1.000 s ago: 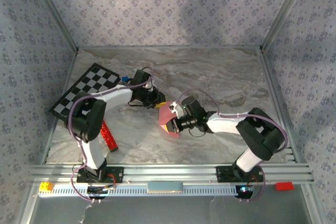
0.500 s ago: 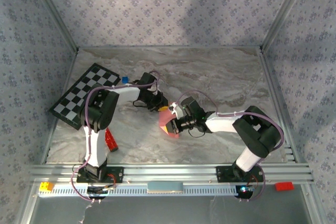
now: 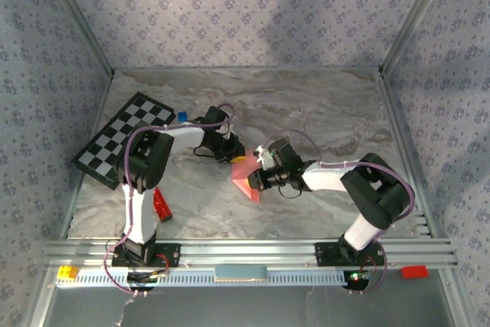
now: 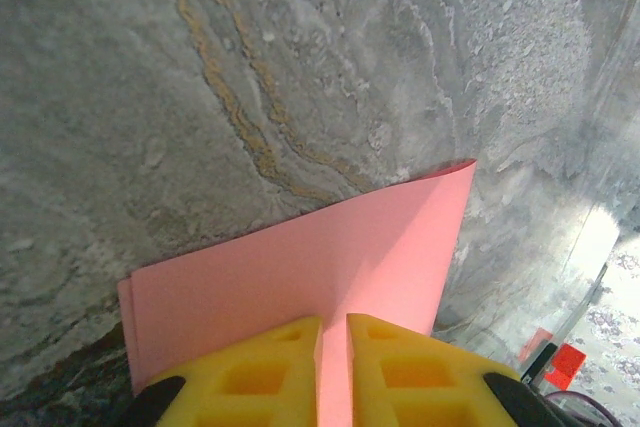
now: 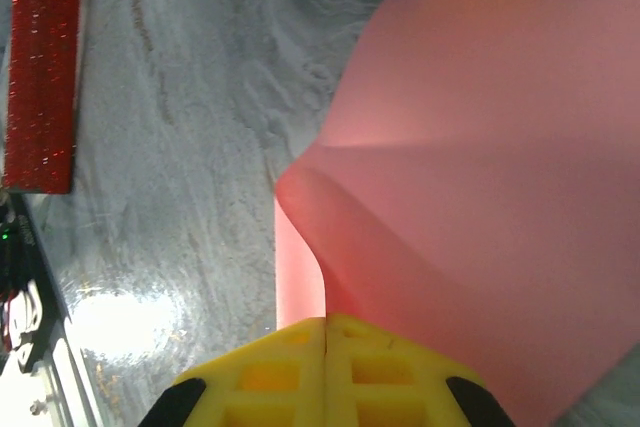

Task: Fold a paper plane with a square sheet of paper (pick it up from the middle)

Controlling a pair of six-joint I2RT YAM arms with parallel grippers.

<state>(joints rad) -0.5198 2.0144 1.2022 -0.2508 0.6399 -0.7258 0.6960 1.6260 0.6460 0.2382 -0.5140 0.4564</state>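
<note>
Left wrist: the left gripper (image 4: 333, 352) is pressing down on the square sheet of paper (image 4: 330, 257).
Opposite, the right gripper (image 5: 327, 352) is pinching it.

1. The desk (image 3: 321, 112) has a grey marbled top with rust-coloured veins.
2. A checkerboard (image 3: 126, 137) lies flat at the far left, with a tiny blue cube (image 3: 182, 116) just beside its far corner.
3. A red glittery bar (image 3: 161, 206) lies at the near left.
4. The square sheet of paper (image 3: 245, 178) — pink, folded — sits mid-desk; it rests at least partly on the top.
</note>
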